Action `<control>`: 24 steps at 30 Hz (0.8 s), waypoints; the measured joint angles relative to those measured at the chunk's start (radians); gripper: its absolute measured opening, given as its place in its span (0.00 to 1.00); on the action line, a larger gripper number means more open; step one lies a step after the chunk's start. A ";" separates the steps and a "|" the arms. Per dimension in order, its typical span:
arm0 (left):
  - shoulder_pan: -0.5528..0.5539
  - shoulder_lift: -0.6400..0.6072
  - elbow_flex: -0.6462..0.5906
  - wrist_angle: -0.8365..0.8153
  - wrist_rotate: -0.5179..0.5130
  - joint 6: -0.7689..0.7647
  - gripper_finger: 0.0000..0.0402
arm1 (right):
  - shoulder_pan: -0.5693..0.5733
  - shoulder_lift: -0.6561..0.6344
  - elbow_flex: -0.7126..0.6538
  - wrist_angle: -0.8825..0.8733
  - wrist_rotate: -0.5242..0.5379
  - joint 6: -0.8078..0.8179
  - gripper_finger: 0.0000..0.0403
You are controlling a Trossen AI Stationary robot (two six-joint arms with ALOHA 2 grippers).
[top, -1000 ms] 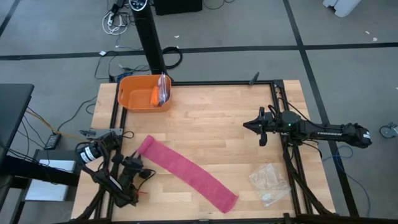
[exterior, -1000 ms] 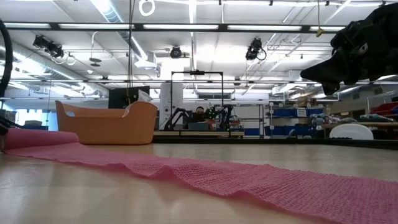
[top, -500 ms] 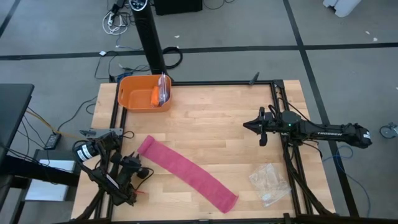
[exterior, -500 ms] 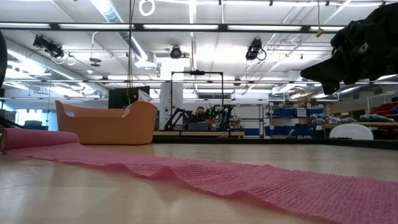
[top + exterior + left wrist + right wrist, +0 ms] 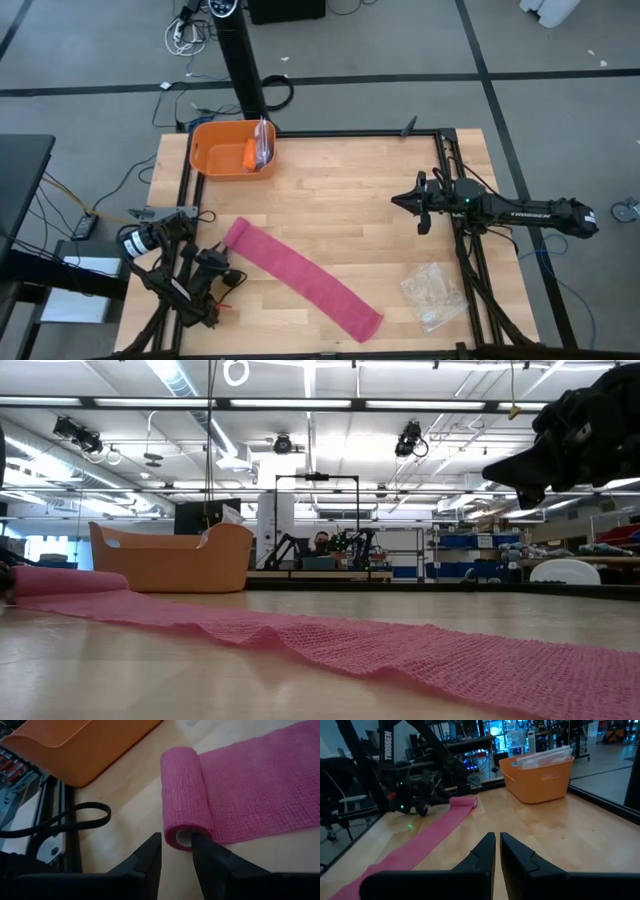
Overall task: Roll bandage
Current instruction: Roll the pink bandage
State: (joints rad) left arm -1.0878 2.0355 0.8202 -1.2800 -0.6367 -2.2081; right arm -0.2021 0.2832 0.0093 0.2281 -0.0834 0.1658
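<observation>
The pink bandage (image 5: 300,278) lies flat as a long band slanting across the table. Its far-left end is wound into a small roll (image 5: 185,795) that rests on the wood. My left gripper (image 5: 176,842) stands open at the near left, low over the table, its two fingertips right at the roll's near end face (image 5: 183,838). My right gripper (image 5: 397,202) hovers shut over the table's right side, level and pointing left, well away from the bandage. My left gripper: one fingertip (image 5: 196,840) shows right against the roll's near end face, beside its hollow core. I cannot tell whether it touches the roll or stands just in front of it. The roll lies on the table.
An orange tub (image 5: 215,150) with packets in it stands at the far left corner. A clear crinkled plastic bag (image 5: 433,292) lies near the right front corner. A black cable loop (image 5: 75,817) lies beside the table frame by the left arm.
My left gripper has sunk a little and drawn slightly toward the table's left edge, staying open. The roll has shifted slightly to the right; the rest of the bandage has kept its place.
</observation>
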 joint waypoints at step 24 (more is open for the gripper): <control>0.014 -0.007 -0.103 0.131 -0.161 0.001 0.26 | 0.000 0.000 0.000 0.033 -0.043 0.096 0.07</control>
State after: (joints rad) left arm -1.0740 2.0289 0.7168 -1.1486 -0.7978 -2.2066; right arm -0.2020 0.2831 0.0094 0.2616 -0.1265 0.2620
